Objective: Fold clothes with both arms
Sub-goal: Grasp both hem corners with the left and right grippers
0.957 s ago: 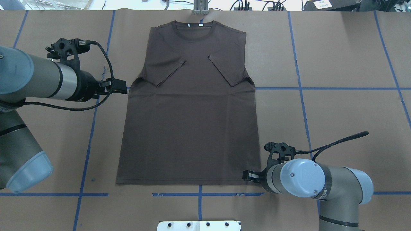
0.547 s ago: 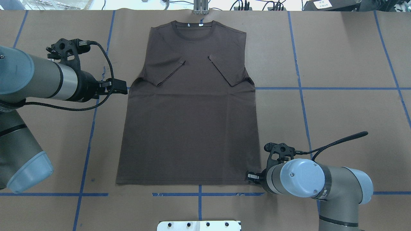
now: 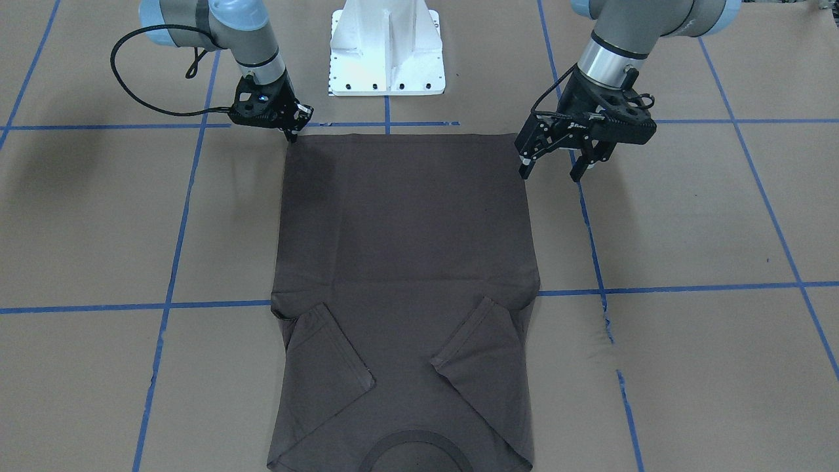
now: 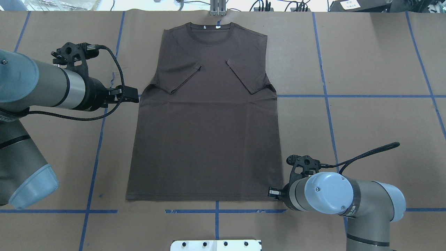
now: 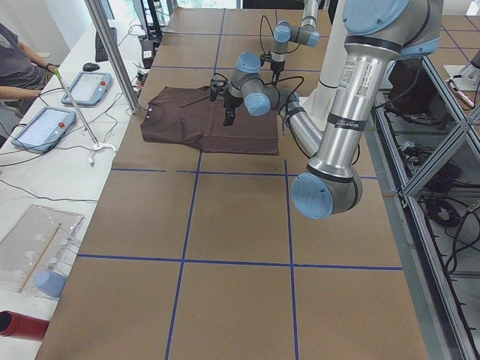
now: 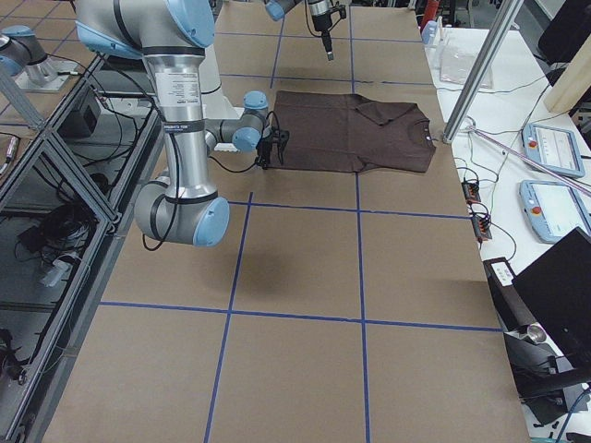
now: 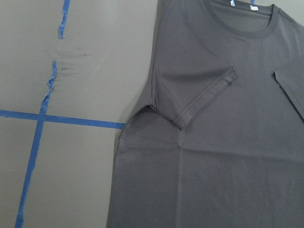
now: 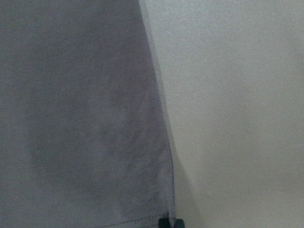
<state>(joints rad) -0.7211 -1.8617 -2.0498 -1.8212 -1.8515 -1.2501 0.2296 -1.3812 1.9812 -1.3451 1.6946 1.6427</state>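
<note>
T-shirt (image 4: 205, 139) flat on bench (image 4: 366, 52); we note right pincer (image 3: 292, 134) pressed together at hem corner, left pincer (image 3: 550, 173) spread beside its side edge.

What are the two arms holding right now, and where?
The right gripper seems to pinch the T-shirt at its bottom hem corner. The left gripper holds nothing, jaws open beside it.

Overhead looks forward and down over the tabletop (image 4: 383, 52) from behind the robot's base (image 4: 216, 245); the front view faces it. Side views look along from the ends. All share the T-shirt (image 4: 205, 139); the right wrist camera sits closest, perhaps at its hem corner.
</note>
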